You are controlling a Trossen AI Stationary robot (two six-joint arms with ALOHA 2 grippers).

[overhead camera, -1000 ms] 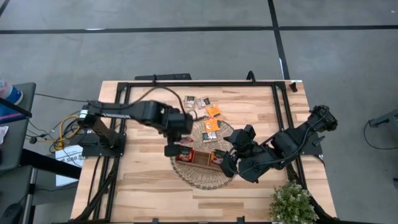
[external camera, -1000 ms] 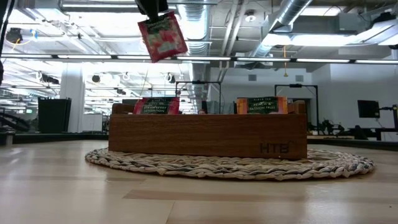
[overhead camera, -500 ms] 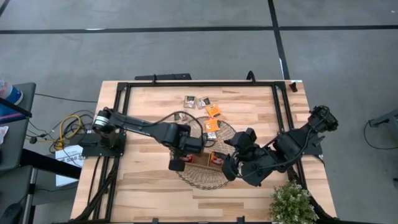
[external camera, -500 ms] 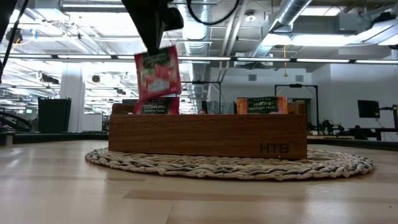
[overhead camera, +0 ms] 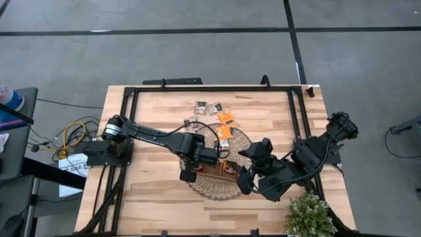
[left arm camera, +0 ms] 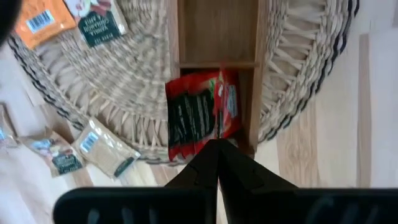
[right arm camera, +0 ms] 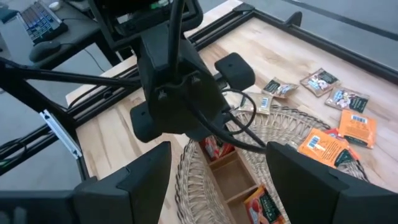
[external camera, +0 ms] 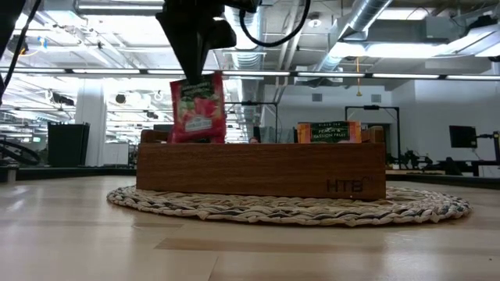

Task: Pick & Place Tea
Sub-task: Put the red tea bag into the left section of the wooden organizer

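Note:
My left gripper (external camera: 193, 69) is shut on a red tea sachet (external camera: 198, 109) over the left end compartment of the brown wooden tray (external camera: 258, 168), which stands on the round wicker mat (external camera: 289, 209). More red sachets (left arm camera: 189, 121) stand in that compartment. Sachets with an orange back (external camera: 326, 131) stand in the right compartment. Several loose sachets lie on the mat's far edge (overhead camera: 223, 132) and on the table beyond (overhead camera: 215, 108). My right gripper (right arm camera: 217, 186) is open and empty, hovering above the mat's near right side (overhead camera: 245, 179). My left gripper pinches the red sachet's top edge (external camera: 195, 80) between its two fingers, coming from above and pointing down. The sachet hangs upright below the fingers. Its lower edge (external camera: 199, 140) is level with the tray's rim, over the left end compartment.
A black frame (overhead camera: 293, 112) runs around the table. A small green plant (overhead camera: 306, 214) stands at the near right corner. The tray's middle compartment (left arm camera: 217, 31) holds nothing. Bare wood lies to the left of the mat (overhead camera: 151, 178).
My left gripper has gone down toward the tray's left end compartment with the red sachet. The sachet, tilted and high above the tray before, now hangs upright with its lower edge at the tray's rim. My right gripper has drifted slightly toward the table's near edge.

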